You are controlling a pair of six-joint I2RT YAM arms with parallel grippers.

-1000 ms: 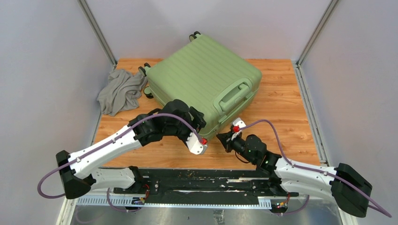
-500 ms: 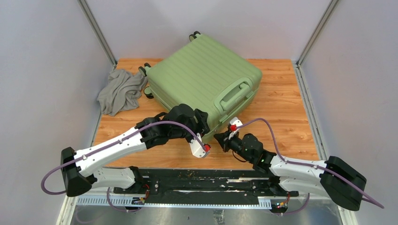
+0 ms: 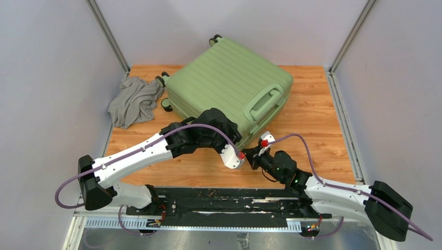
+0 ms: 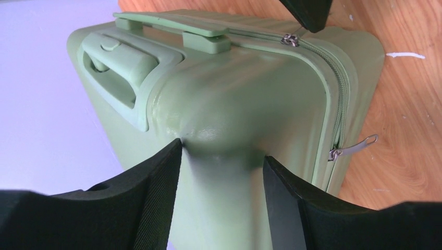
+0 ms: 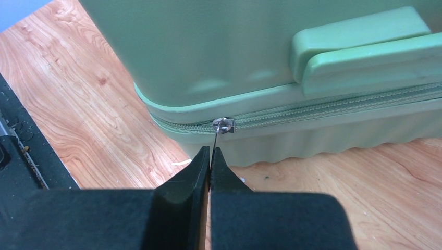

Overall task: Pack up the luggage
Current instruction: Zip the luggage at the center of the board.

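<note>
Overhead view looks down; both wrist views sit close, sharing the luggage [image 3: 229, 86] corner.

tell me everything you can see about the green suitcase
The light-green ribbed hard-shell suitcase lies flat and closed, at an angle on the wooden table. Green handles sit on its near sides and small black-and-green wheels at the far end. A matching zip runs round its edge; the right hand is shut on one metal zip pull, another hangs free. The left hand straddles its near corner.
</note>
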